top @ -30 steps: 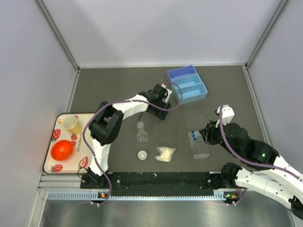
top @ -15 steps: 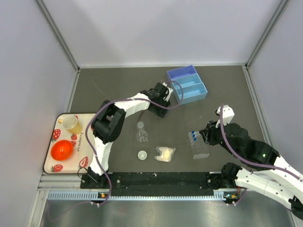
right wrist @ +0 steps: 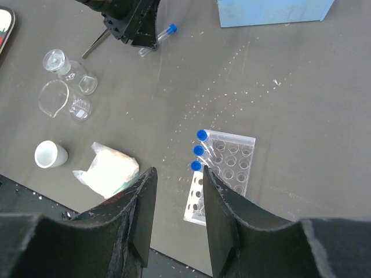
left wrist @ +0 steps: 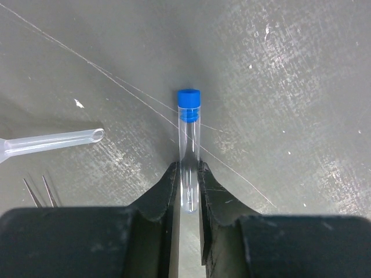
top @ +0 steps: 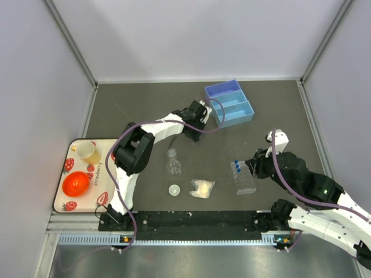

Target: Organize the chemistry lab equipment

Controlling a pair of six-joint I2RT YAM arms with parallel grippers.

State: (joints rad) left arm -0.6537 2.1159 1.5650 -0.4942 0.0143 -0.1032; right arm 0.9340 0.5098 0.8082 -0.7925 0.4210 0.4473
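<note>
- Light: diffuse and even, from overhead; the top view is bright, with short, soft shadows.
- Left wrist view: the table (left wrist: 301, 69) shows speckled glare and fine scratches; the blue-capped tube (left wrist: 189, 145) is sharp; the left fingers (left wrist: 159, 200) are dark and slightly soft.
- Right wrist view: the right fingers (right wrist: 142, 220) are blurred at the bottom edge.

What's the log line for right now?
left gripper: shut on blue-capped tube | right gripper: open, near tube rack | racked tubes: three
</note>
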